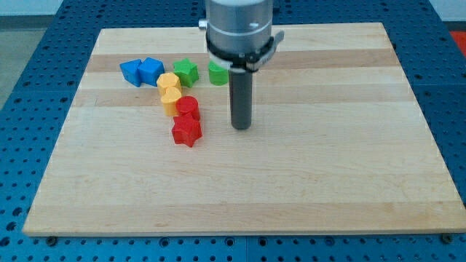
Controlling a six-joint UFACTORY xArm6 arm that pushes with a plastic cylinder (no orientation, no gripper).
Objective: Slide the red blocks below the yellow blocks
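Resting on counter [328, 182] right of red blocks [187, 121], already below yellow blocks [170, 92]: my tip [242, 128]; no jaws, nothing held.

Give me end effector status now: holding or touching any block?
My tip: a plain rod with no jaws, holding nothing. It sits apart from the red star block, at the view's right of it.
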